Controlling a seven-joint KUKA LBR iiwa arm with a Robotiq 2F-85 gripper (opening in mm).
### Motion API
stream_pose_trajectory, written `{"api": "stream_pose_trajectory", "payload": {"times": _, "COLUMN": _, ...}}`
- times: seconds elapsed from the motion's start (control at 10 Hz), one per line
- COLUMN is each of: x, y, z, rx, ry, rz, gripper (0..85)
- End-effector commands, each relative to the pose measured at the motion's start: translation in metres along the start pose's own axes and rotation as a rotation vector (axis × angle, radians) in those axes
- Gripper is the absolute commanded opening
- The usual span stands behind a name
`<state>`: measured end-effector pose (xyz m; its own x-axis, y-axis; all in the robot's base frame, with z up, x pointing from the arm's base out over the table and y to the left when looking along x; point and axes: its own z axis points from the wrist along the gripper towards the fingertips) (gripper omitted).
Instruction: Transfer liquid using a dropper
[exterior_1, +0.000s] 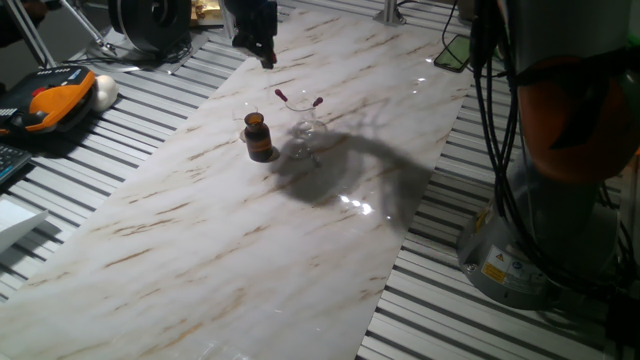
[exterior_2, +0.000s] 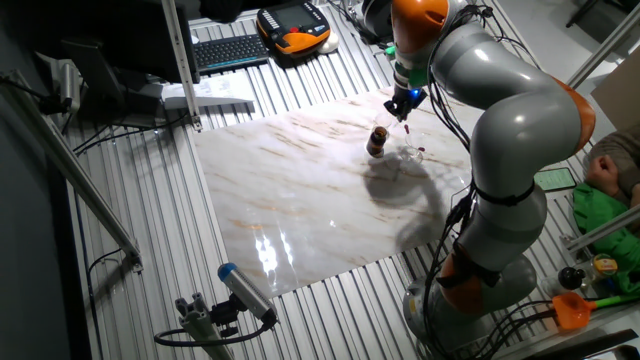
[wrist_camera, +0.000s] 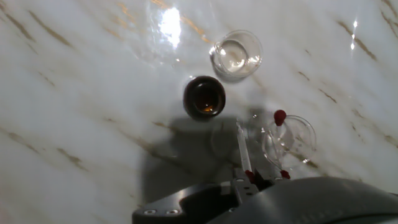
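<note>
While the gripper (wrist_camera: 244, 179) hangs above the marble table (exterior_1: 200, 250), its fingers are pinched on the dropper (wrist_camera: 242, 148), held just under its red bulb with the clear tip pointing down.

Tip sits beside the open brown bottle (wrist_camera: 204, 98); a small clear dish (wrist_camera: 236, 53) lies beyond, and a glass beaker (wrist_camera: 289, 138) nearby holds the two other droppers. Judgement: light, slippery, thin, fragile stem; grip near the bulb, gently.
</note>
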<state>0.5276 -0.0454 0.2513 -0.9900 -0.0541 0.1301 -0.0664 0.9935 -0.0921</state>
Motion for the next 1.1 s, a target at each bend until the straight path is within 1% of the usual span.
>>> {"api": "stream_pose_trajectory", "payload": {"times": 0.0, "x": -0.004, "y": 0.002, "z": 0.002, "rx": -0.024, "ry": -0.001, "rz": 0.004, "gripper": 0.0}}
{"api": "stream_pose_trajectory", "payload": {"times": 0.4, "x": -0.007, "y": 0.007, "z": 0.009, "rx": -0.033, "ry": -0.020, "rz": 0.010, "gripper": 0.0}}
{"api": "stream_pose_trajectory", "payload": {"times": 0.6, "x": -0.010, "y": 0.009, "z": 0.014, "rx": -0.041, "ry": -0.040, "rz": 0.011, "gripper": 0.0}}
{"api": "stream_pose_trajectory", "payload": {"times": 0.7, "x": -0.011, "y": 0.010, "z": 0.015, "rx": -0.046, "ry": -0.044, "rz": 0.012, "gripper": 0.0}}
{"api": "stream_pose_trajectory", "payload": {"times": 0.8, "x": -0.011, "y": 0.012, "z": 0.018, "rx": -0.049, "ry": -0.039, "rz": 0.017, "gripper": 0.0}}
{"api": "stream_pose_trajectory", "payload": {"times": 0.9, "x": -0.012, "y": 0.013, "z": 0.021, "rx": -0.044, "ry": -0.028, "rz": 0.018, "gripper": 0.0}}
{"api": "stream_pose_trajectory", "payload": {"times": 1.0, "x": -0.012, "y": 0.016, "z": 0.027, "rx": -0.043, "ry": -0.017, "rz": 0.028, "gripper": 0.0}}
